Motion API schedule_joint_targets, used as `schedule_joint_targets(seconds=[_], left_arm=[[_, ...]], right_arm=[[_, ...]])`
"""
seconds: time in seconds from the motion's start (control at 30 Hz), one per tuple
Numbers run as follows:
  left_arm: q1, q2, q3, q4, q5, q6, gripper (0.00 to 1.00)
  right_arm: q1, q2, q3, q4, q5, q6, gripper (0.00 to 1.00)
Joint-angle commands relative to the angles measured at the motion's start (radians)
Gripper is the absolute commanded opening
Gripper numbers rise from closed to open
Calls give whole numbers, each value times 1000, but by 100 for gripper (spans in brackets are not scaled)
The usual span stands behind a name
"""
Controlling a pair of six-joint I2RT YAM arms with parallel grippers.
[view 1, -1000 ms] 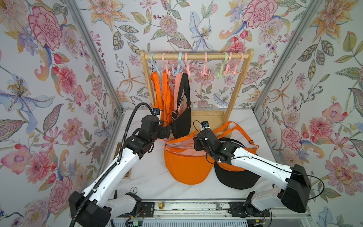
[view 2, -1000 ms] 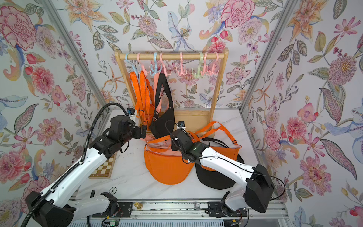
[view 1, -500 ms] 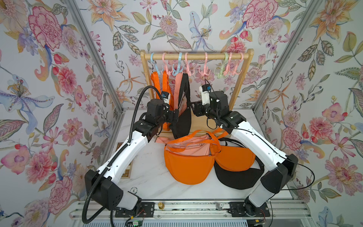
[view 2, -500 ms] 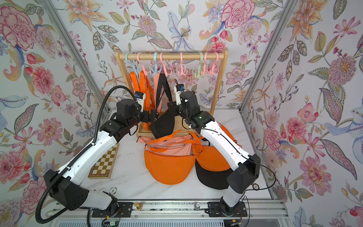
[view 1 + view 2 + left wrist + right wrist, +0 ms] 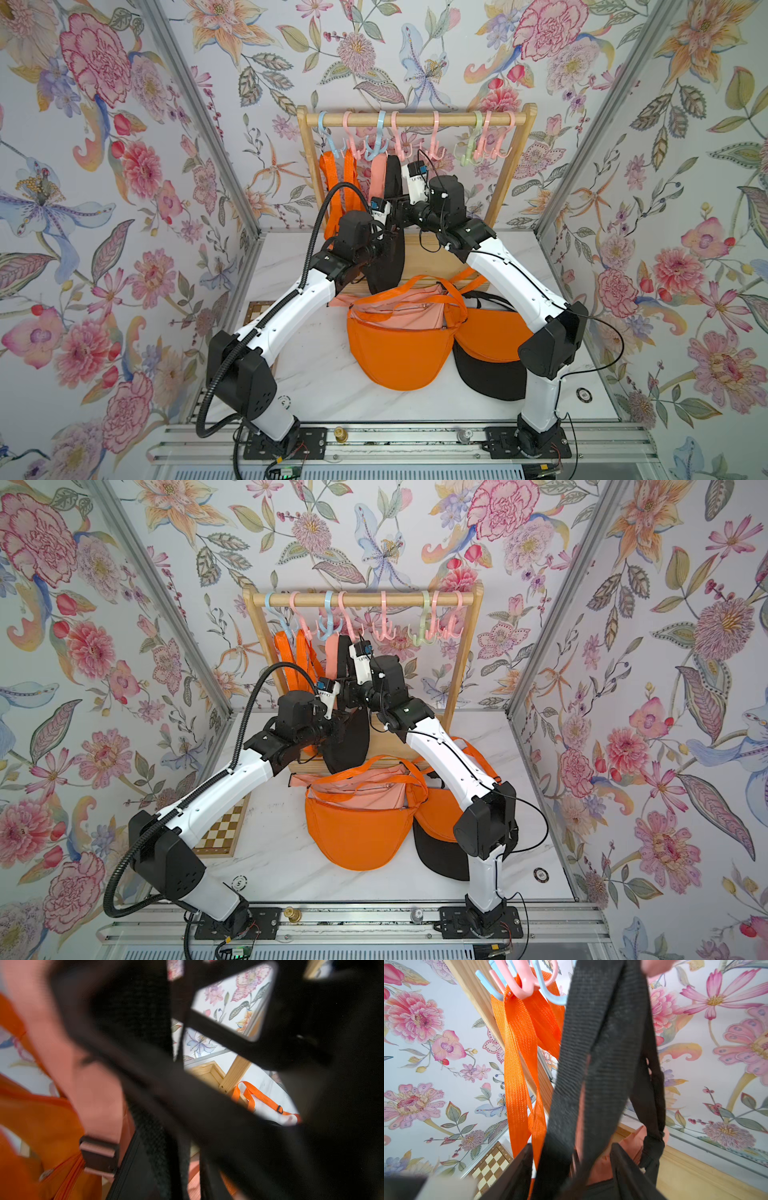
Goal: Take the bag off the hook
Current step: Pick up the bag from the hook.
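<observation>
Right wrist view: black strap (image 5: 602, 1043) runs between spread fingers of right gripper (image 5: 571, 1147), unpinched. Unhooking not begun: black bag (image 5: 388, 266) hangs from pink hook (image 5: 400, 149). At bag body, left gripper (image 5: 384, 241); grip unreadable in blur. Next: clamp strap, lift over hook tip. Beside it orange straps (image 5: 519, 1053) crowd, rail (image 5: 415, 119) close above; free room toward empty hooks (image 5: 436, 153).

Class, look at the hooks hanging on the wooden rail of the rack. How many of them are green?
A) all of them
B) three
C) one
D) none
C: in both top views a single green hook hangs on the rail, towards its right end; all the other hooks are pink or blue.
</observation>
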Motion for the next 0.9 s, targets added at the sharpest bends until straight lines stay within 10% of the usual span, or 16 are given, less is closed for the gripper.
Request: schedule_joint_targets(seconds=[0.0,0.37,0.43,0.6,0.87], left_arm=[[-50,51,72,11,62,-5,15],[-115,108,130,63,126,-37,16],[-116,88,116,90,132,-43,27],[-95,49,96,94,149,-60,99],[4,-98,-45,108,31,-79,100]], right_arm=[[0,26,68,28,-36,13,60],[-30,37,110,-11,63,7,5],[-40,30,110,-15,66,5,0],[-69,7,119,-29,44,-3,0],[-111,-51,133,-43,18,-34,0]])
